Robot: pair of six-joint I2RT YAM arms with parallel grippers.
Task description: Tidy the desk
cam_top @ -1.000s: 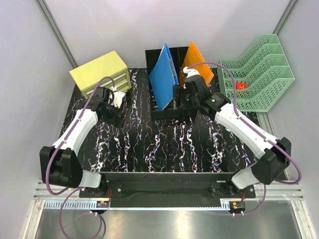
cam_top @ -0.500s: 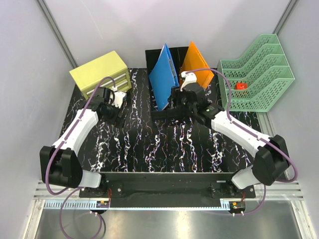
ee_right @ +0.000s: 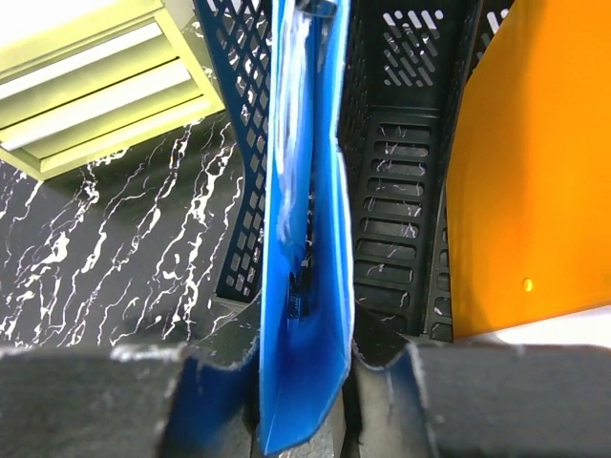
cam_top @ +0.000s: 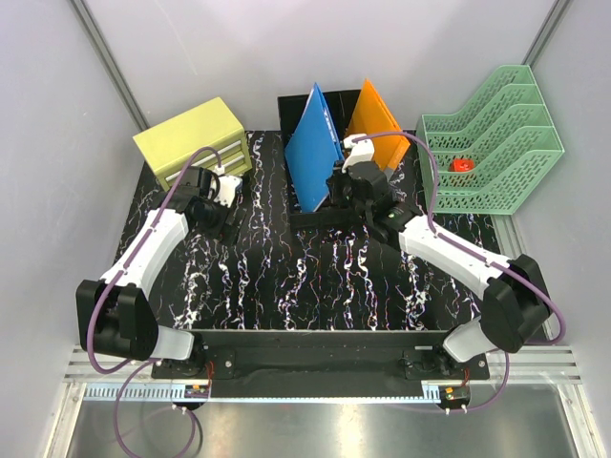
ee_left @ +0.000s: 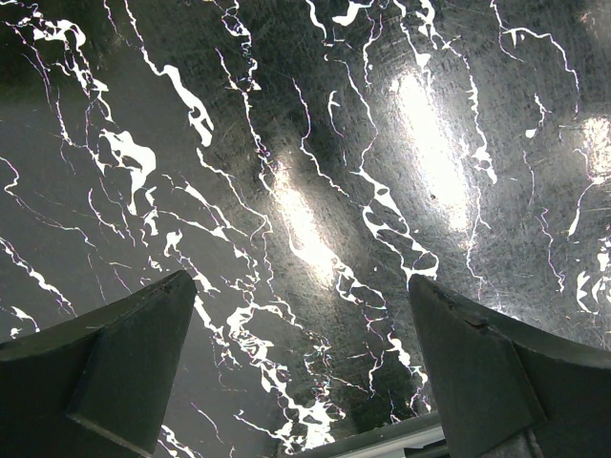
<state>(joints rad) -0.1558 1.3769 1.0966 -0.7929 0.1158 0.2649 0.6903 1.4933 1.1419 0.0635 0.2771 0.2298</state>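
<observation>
My right tool pinches the near edge of the blue folder standing in the black mesh file holder at the back of the desk, left tool open, so I fear a skewed pull buckles it or drags the holder.

Bright light from above, and shine on the dark desk.
In the top view the light is even and shadows are soft. Between the fingers of the left gripper two long white patches of glare lie on the desk, and the fingers themselves look dark. The fingers of the right gripper are big, gray and fuzzy, too near to be sharp. The blue folder between them is clear. Up past the fingers, the yellow drawer box is washed pale.
</observation>
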